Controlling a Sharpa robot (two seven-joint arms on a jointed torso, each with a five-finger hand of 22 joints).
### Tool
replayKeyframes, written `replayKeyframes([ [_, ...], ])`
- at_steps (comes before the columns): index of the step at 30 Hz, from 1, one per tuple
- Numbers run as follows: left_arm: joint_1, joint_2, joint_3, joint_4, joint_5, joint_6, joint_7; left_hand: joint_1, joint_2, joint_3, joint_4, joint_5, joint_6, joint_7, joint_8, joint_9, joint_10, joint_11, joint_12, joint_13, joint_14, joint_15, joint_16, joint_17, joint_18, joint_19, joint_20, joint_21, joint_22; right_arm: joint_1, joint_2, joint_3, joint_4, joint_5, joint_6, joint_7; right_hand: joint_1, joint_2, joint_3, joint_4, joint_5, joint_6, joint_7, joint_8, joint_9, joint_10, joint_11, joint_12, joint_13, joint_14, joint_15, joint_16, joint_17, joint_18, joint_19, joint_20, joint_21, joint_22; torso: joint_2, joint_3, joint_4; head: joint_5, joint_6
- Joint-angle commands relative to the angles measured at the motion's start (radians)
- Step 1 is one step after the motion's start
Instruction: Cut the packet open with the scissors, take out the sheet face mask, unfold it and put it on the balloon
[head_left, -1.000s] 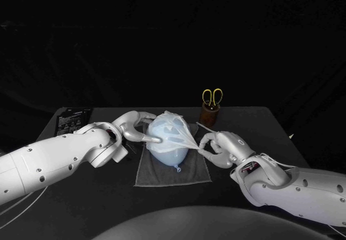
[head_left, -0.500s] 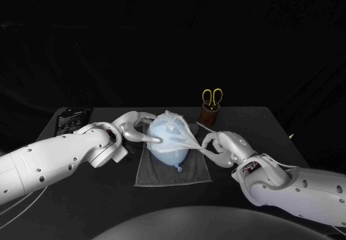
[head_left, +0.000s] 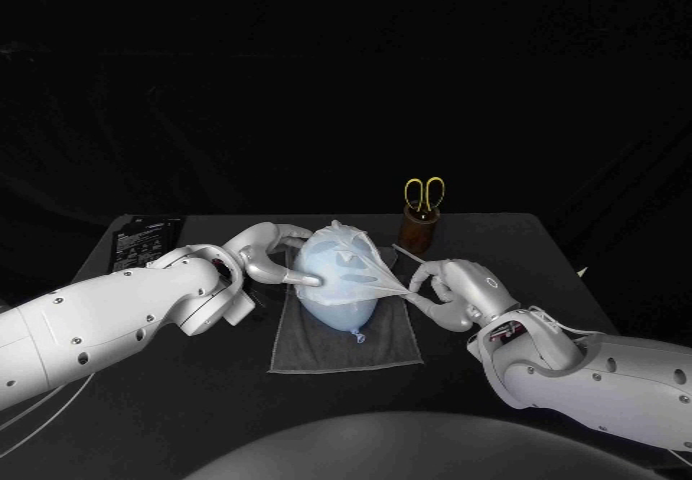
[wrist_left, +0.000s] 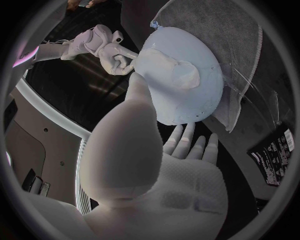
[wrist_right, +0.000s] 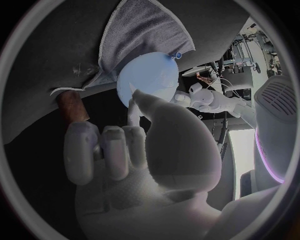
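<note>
Right hand (head_left: 447, 290): pinches the right edge of the sheet face mask (head_left: 346, 258); edge drawn taut
Left hand (head_left: 271, 260): cups the balloon (head_left: 339, 310) on its left flank; thumb on the mask
Mask: draped over the balloon's far half
Balloon: lies on a grey towel (head_left: 389, 345); knot toward the robot
Scissors (head_left: 424, 192): upright in a brown holder (head_left: 420, 235), behind the towel
Packet (head_left: 144, 240): at the far left corner of the table (head_left: 505, 250)
</note>
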Motion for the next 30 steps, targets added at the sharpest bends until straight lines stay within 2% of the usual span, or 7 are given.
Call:
replayKeyframes([
  [1, -0.002, 0.001, -0.002, 0.002, 0.002, 0.023, -0.008, 0.003, -0.001, -0.005, 0.001, 0.001, -0.004, 0.114, 0.001, 0.000, 0.001, -0.002, -0.001, -0.001, -0.003, -0.002, -0.004, 0.000, -0.011, -0.008, 0.001, 0.002, 0.001, -0.001, -0.003, 0.000, 0.002, -0.029, 0.029, -0.018, 0.014, 0.004, 0.006, -0.002, 0.005, 0.010, -0.002, 0.003, 0.005, 0.100, -0.008, 0.006, 0.258, 0.125, -0.027, 0.004, 0.263, -0.010, 0.064, -0.007, 0.008, 0.227, 0.000, 0.0004, -0.0002, -0.001, 0.000],
  [7, -0.002, 0.003, -0.002, 0.001, 0.001, 0.025, -0.008, 0.003, -0.002, -0.005, 0.001, 0.001, -0.004, 0.114, 0.001, 0.000, -0.001, -0.002, -0.001, -0.001, -0.004, -0.002, -0.004, 0.000, -0.011, -0.009, 0.001, 0.002, 0.001, -0.001, -0.005, 0.000, 0.005, -0.043, 0.085, -0.035, 0.016, 0.004, 0.007, -0.003, 0.005, 0.012, -0.002, 0.004, 0.005, 0.101, -0.009, 0.006, 0.258, 0.125, -0.027, 0.004, 0.263, -0.010, 0.063, -0.007, 0.006, 0.227, 0.000, -0.0004, 0.0000, -0.005, 0.000],
  [12, -0.002, 0.004, -0.002, 0.000, 0.000, 0.027, -0.009, 0.003, -0.002, -0.005, 0.001, 0.001, -0.004, 0.114, 0.001, 0.000, -0.001, -0.002, -0.001, -0.001, -0.004, -0.002, -0.004, 0.000, -0.011, -0.009, 0.001, 0.002, 0.001, -0.001, -0.002, -0.001, -0.003, -0.015, 0.061, -0.024, 0.007, -0.018, 0.003, 0.002, 0.005, -0.014, 0.003, -0.018, -0.006, 0.053, -0.003, -0.055, 0.193, 0.125, -0.024, 0.004, 0.263, 0.003, 0.043, -0.008, -0.055, 0.210, -0.001, -0.0003, 0.0009, -0.005, 0.000],
  [14, -0.002, 0.004, -0.002, 0.000, 0.000, 0.027, -0.009, 0.003, -0.002, -0.005, 0.001, 0.001, -0.004, 0.114, 0.001, 0.000, -0.001, -0.002, -0.001, -0.001, -0.004, -0.002, -0.004, 0.000, -0.011, -0.009, 0.001, 0.002, 0.001, -0.001, 0.000, -0.001, -0.008, -0.002, 0.050, -0.018, -0.057, -0.085, -0.054, 0.034, 0.008, -0.089, 0.045, -0.072, -0.029, -0.052, 0.029, -0.183, 0.065, 0.115, -0.003, -0.010, 0.225, 0.015, 0.017, 0.003, -0.127, 0.190, 0.000, -0.0002, 0.0016, -0.006, 0.000],
  [17, -0.002, 0.004, -0.002, 0.000, 0.000, 0.028, -0.010, 0.003, -0.002, -0.005, 0.001, 0.001, -0.004, 0.114, 0.001, 0.000, -0.001, -0.002, -0.001, -0.001, -0.004, -0.002, -0.004, 0.000, -0.011, -0.009, 0.001, 0.002, 0.001, -0.001, 0.002, -0.001, -0.015, 0.009, 0.049, -0.015, -0.064, -0.129, -0.111, 0.046, 0.007, -0.230, 0.106, -0.163, -0.066, -0.165, 0.083, -0.312, -0.052, 0.085, 0.048, -0.043, 0.143, 0.016, -0.001, 0.034, -0.165, 0.179, 0.000, -0.0001, 0.0010, -0.005, 0.000],
  [18, -0.002, 0.003, -0.002, 0.000, 0.000, 0.027, -0.010, 0.003, -0.002, -0.005, 0.001, 0.001, -0.004, 0.114, 0.001, 0.000, -0.001, -0.002, -0.001, -0.001, -0.004, -0.002, -0.004, 0.000, -0.011, -0.009, 0.001, 0.002, 0.001, -0.001, 0.003, -0.001, -0.018, 0.012, 0.053, -0.016, -0.064, -0.138, -0.133, 0.051, 0.005, -0.249, 0.111, -0.176, -0.071, -0.177, 0.092, -0.325, -0.065, 0.081, 0.054, -0.046, 0.136, 0.017, -0.005, 0.041, -0.176, 0.176, 0.001, 0.0000, 0.0008, -0.005, 0.000],
  [30, -0.002, 0.002, -0.002, 0.000, 0.000, 0.026, -0.005, 0.002, -0.002, -0.005, 0.001, 0.001, -0.005, 0.113, 0.001, 0.001, -0.001, -0.003, -0.001, -0.001, -0.005, -0.002, -0.005, 0.000, -0.011, -0.009, 0.001, 0.002, 0.001, -0.001, 0.000, -0.001, -0.029, 0.070, 0.115, -0.011, 0.049, -0.074, -0.407, 0.125, 0.005, -0.275, 0.126, -0.199, -0.092, -0.203, 0.108, -0.331, -0.098, 0.071, 0.071, -0.050, 0.121, 0.027, -0.012, 0.081, -0.190, 0.175, 0.000, -0.0002, -0.0001, -0.007, 0.000],
])
